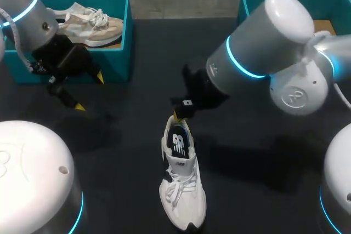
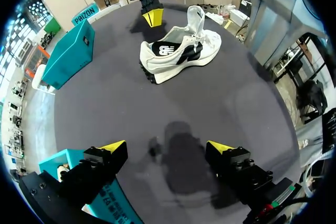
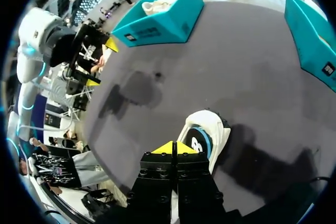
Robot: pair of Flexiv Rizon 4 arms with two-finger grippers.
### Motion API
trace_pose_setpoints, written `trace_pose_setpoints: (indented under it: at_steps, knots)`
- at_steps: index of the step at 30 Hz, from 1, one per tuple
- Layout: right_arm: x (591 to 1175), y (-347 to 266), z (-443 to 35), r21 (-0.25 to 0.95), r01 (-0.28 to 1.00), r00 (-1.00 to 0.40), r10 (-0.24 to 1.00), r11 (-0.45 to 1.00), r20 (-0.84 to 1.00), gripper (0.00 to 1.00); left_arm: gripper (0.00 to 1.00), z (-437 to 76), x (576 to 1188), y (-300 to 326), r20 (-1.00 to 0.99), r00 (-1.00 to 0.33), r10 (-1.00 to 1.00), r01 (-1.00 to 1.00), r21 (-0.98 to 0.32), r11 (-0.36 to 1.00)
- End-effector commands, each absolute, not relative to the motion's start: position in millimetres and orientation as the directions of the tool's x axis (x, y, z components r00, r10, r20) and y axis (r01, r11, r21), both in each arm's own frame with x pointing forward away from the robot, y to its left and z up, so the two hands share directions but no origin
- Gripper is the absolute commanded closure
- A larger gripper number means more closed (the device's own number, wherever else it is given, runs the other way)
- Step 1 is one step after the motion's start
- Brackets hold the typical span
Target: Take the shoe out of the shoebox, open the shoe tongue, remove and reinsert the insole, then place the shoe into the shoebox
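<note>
Seeing white sneaker standing upright mid-way across the black table, outside both boxes, dark insole showing in its opening. Hovering with right gripper just at the heel, yellow tips pressing together, nothing visible between them. Hanging with left gripper over the table just beside left teal shoebox, jaws gaping wide and empty; also seeing beige sneaker lying inside that box and right teal shoebox sitting well apart at the far edge.
</note>
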State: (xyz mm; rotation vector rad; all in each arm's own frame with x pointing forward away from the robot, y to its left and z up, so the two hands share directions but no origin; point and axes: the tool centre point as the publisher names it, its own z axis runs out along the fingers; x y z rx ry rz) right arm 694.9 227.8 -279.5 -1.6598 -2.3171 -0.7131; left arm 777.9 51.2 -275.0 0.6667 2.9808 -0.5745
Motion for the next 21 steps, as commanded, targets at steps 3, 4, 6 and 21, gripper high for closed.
trace_pose_setpoints:
  at_steps: [3,4,6,21]
  knots:
    - [692,237,-279,0.251,0.939,-0.306,0.900,0.233,0.310,1.00,0.00,-270,779,58,-0.140,-0.890,0.433,0.454,-0.335,0.826]
    - [691,239,-281,0.249,0.941,-0.300,0.906,0.229,0.300,1.00,0.00,-268,780,62,-0.154,-0.876,0.456,0.481,-0.335,0.810]
    - [690,242,-285,0.237,0.946,-0.284,0.920,0.222,0.271,1.00,0.00,-265,783,69,-0.172,-0.857,0.486,0.515,-0.328,0.792]
    - [676,239,-309,0.245,0.962,-0.171,0.967,0.123,0.186,1.00,0.00,-264,803,90,-0.187,-0.817,0.545,0.576,-0.294,0.763]
